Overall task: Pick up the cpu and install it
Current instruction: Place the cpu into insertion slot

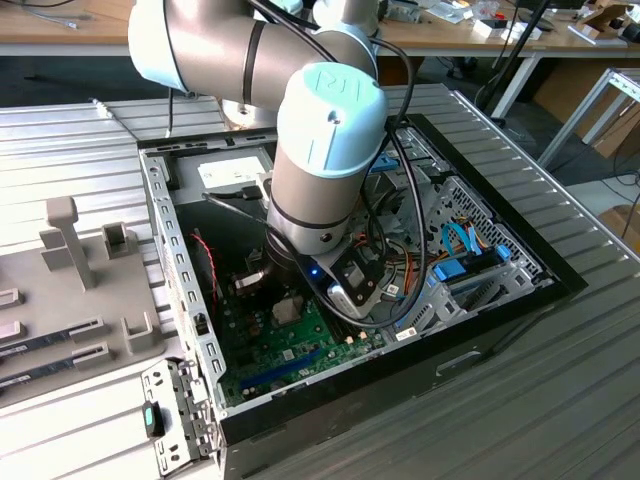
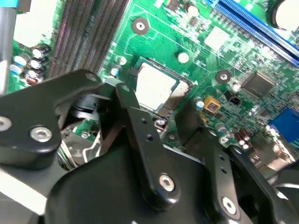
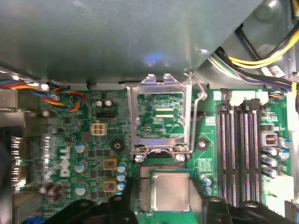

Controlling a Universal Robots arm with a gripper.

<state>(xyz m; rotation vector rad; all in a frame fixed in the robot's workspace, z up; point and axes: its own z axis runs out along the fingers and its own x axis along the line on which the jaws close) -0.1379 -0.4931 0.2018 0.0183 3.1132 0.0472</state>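
Note:
The cpu (image 3: pixel 171 191), a small silver square with a thin green rim, lies flat in the open socket on the green motherboard (image 3: pixel 65 140); a strip of socket contacts shows along one of its sides. In the second wrist view the cpu (image 2: pixel 156 86) sits just beyond the black fingertips (image 2: pixel 125 93). My gripper (image 3: pixel 166 204) is open, one finger on each side of the chip and apart from it. In the exterior view the gripper (image 1: pixel 285 298) is deep inside the computer case, right above the board.
The socket's metal load plate (image 3: pixel 161 116) stands raised beside the cpu. Memory slots (image 3: pixel 238 154) run along one side and a blue slot (image 2: pixel 252 23) along another. Cable bundles (image 3: pixel 261 56) and the case walls (image 1: pixel 180 290) close in. A grey fixture tray (image 1: pixel 80 290) lies outside the case.

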